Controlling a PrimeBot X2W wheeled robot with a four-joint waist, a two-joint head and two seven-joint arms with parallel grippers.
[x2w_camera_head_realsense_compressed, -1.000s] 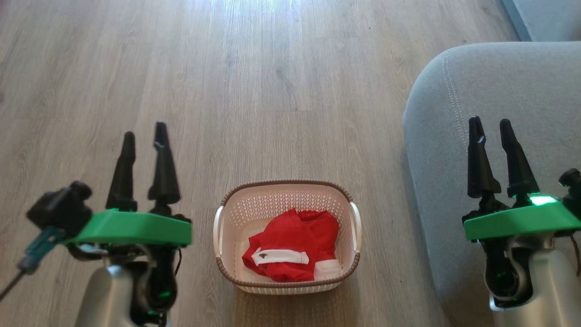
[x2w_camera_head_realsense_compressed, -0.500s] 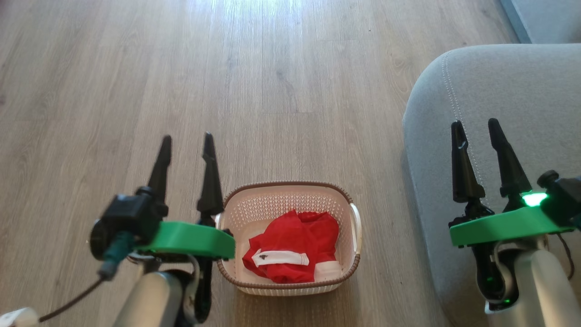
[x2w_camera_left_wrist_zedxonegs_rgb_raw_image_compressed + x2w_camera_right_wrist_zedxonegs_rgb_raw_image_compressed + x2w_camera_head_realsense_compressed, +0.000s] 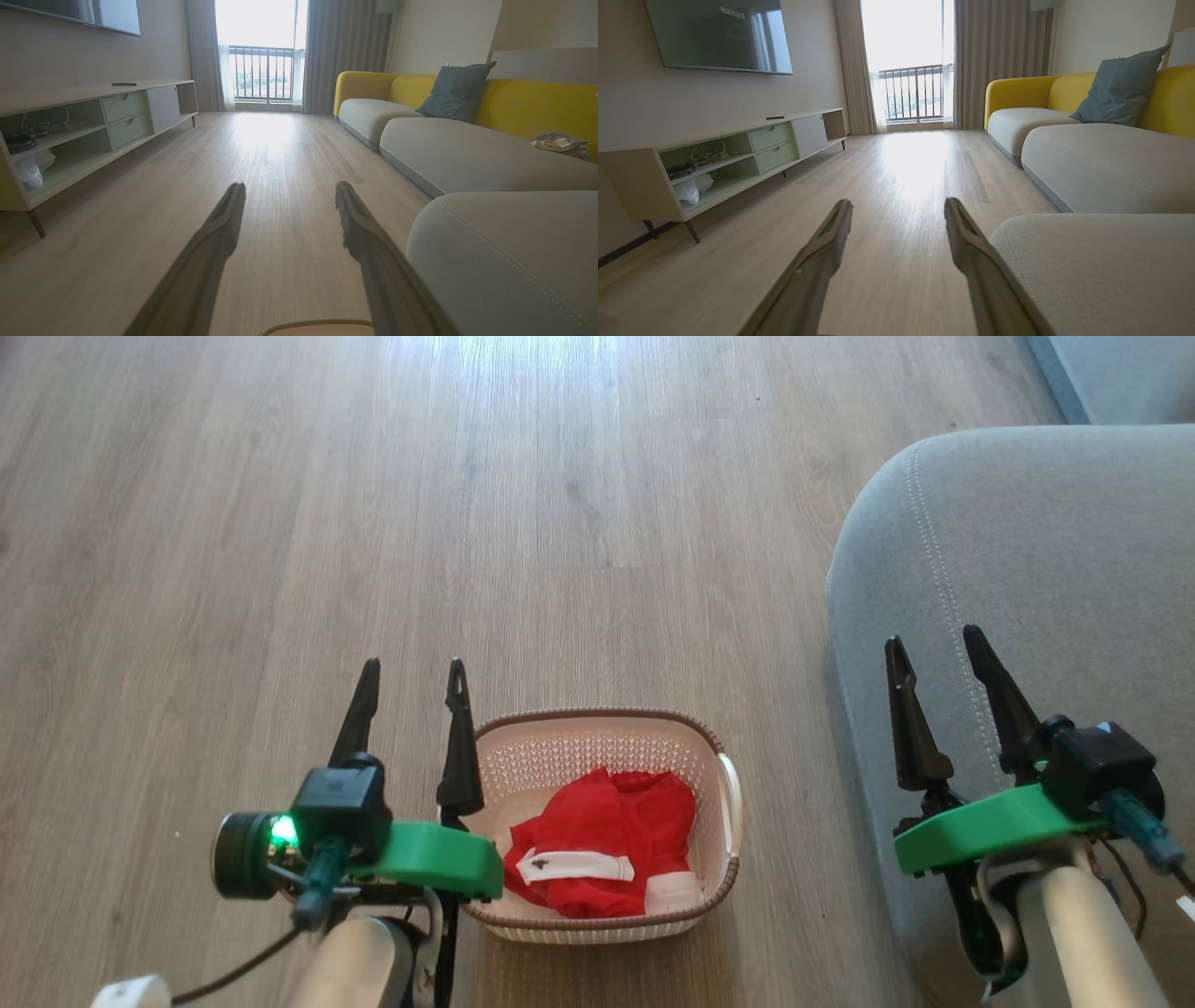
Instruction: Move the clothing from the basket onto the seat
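Left gripper [image 3: 414, 667] hovering wide open, holding nothing. Clothing [image 3: 607, 845] lying in basket [image 3: 597, 716] just to its right, white band running crosswise. Right gripper [image 3: 934, 637], equally spread and empty, hanging over seat [image 3: 1027, 541], farther off.

One basket [image 3: 597, 713], perhaps two garments [image 3: 611, 821] (bunched), one seat [image 3: 1046, 541]

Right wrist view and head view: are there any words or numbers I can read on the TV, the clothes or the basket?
TV: pale characters at the top of the screen, too blurred to read.
Clothes: a small dark logo on the white band, too small to read.
Basket: no writing seen.
No text can be read anywhere else.
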